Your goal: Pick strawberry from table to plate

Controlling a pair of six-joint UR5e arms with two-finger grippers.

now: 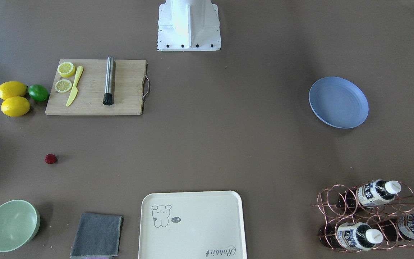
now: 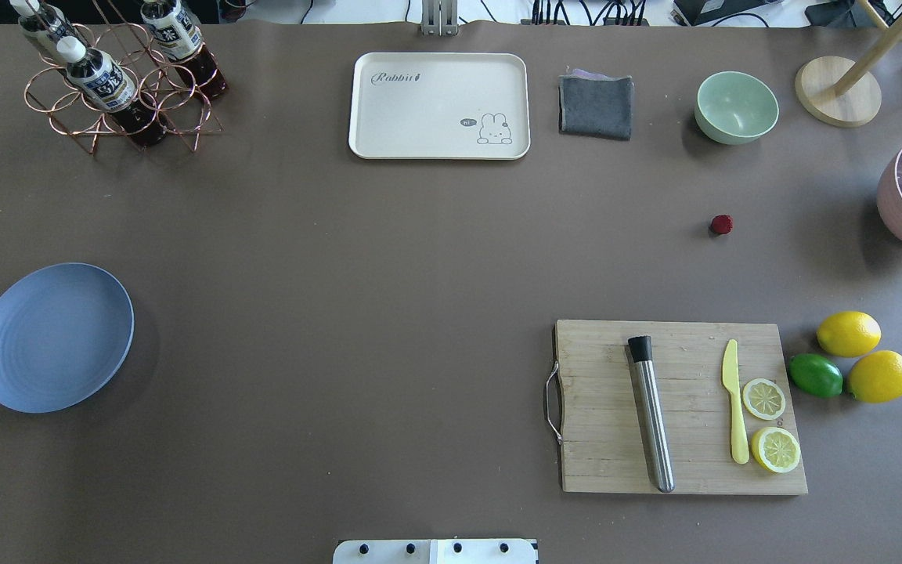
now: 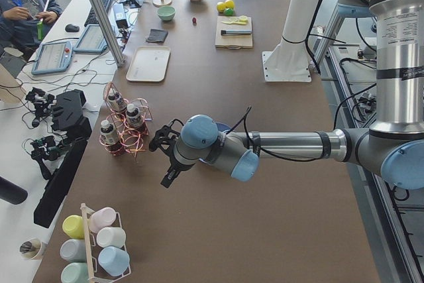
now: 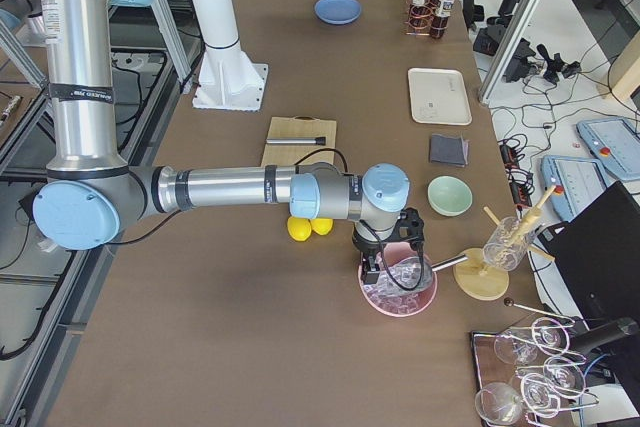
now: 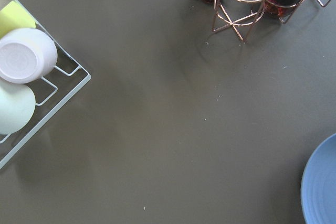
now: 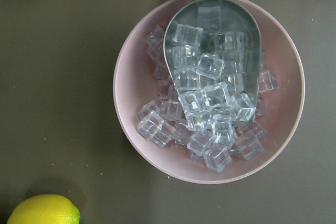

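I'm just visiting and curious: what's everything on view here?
strawberry: one, dark red, bare table near green bowl
plate: one, blue, robot's left side
lemons: two, yellow, beside cutting board
lime: one, green, beside lemons
cutting board: one, wooden, robot's right side
lemon slices: two, yellow, on board
knife: one, yellow, on board
metal rod: one, steel, on board
tray: one, cream, far edge
cloth: one, grey, beside tray
green bowl: one, pale, beside cloth
bottles: three, dark, copper wire rack
pink bowl: one, holding ice cubes, steel scoop
left end effector: one, black, near bottles
right end effector: one, black, above pink bowl
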